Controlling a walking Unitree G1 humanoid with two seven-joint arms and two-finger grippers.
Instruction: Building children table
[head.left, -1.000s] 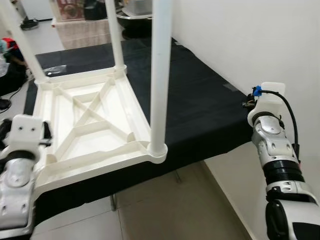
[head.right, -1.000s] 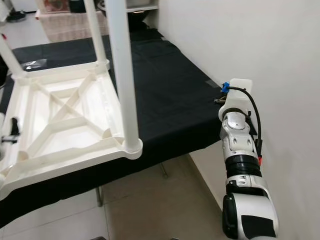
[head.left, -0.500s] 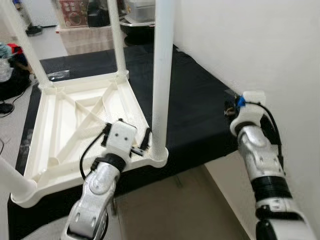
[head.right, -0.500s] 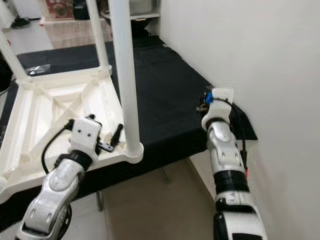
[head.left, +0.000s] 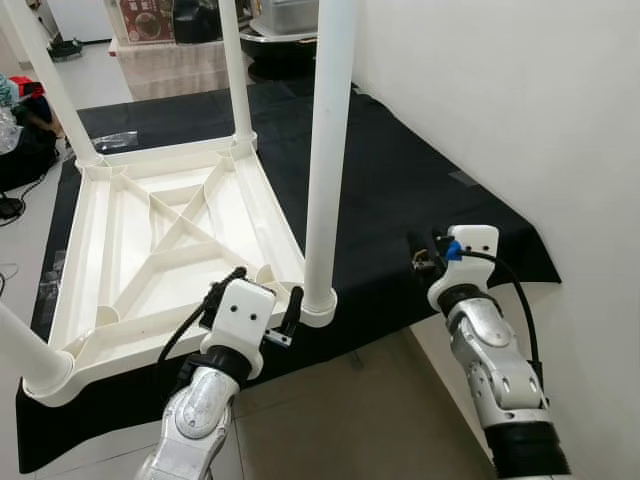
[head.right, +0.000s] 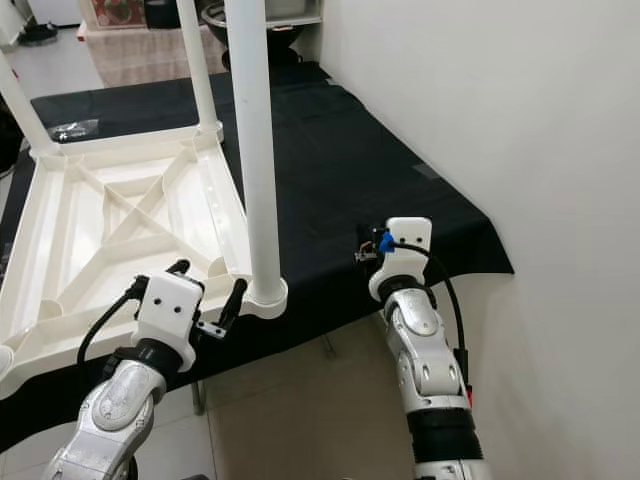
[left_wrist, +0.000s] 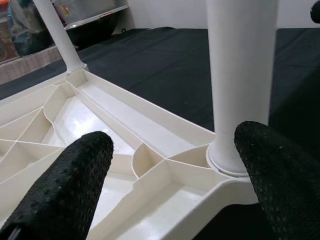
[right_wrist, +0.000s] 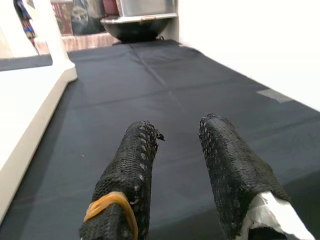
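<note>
Since the upturned children table (head.left: 170, 240) lies on the black cloth (head.left: 400, 200), its upright leg (head.left: 328, 150) rises at the near right corner, just before my left gripper (head.left: 262, 312), fingers wide. My right gripper (right_wrist: 180, 165), narrowly parted, hovers apart over cloth.

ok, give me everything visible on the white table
The table is glossy white plastic, lying upside down on a black cloth. Its ribbed underside faces up, with an X brace and dividers. Round legs stand upright in corner sockets; four show. The near corner sits at the cloth's front edge. The left hand is open just in front of that corner, apparently not touching. The right hand hovers over bare cloth.
</note>
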